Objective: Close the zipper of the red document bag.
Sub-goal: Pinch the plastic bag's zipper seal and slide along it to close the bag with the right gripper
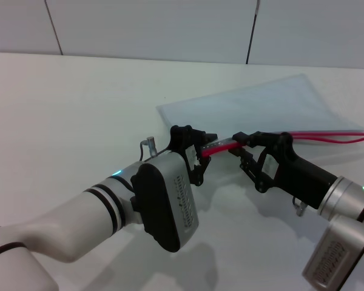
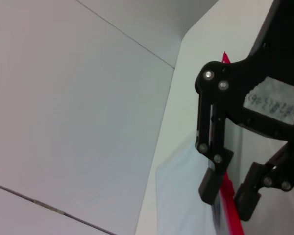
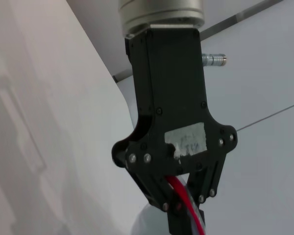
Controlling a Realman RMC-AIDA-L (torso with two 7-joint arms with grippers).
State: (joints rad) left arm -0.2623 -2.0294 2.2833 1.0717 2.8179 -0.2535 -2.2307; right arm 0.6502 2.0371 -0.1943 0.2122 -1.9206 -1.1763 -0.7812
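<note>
The red document bag (image 1: pixel 261 106) lies flat at the table's back right, a translucent pale blue-grey pouch. Its red zipper (image 1: pixel 221 145) runs along the near edge. My left gripper (image 1: pixel 201 151) is shut on the zipper's left end, lifting it slightly. In the right wrist view the left gripper (image 3: pixel 183 208) has the red strip (image 3: pixel 179 188) pinched between its fingers. Just to its right, my right gripper (image 1: pixel 238 144) is closing over the zipper. The left wrist view shows the right gripper (image 2: pixel 229 195) with the strip (image 2: pixel 231 205) between its fingers; the slider is hidden. Beyond the right gripper the zipper splits into two red lines (image 1: pixel 333 137).
The white table (image 1: pixel 79 103) stretches bare to the left and front of the bag. A pale panelled wall (image 1: pixel 158 24) stands behind the table's far edge. My right arm (image 1: pixel 327 188) reaches in from the lower right, and my left forearm (image 1: pixel 97 212) crosses the lower left.
</note>
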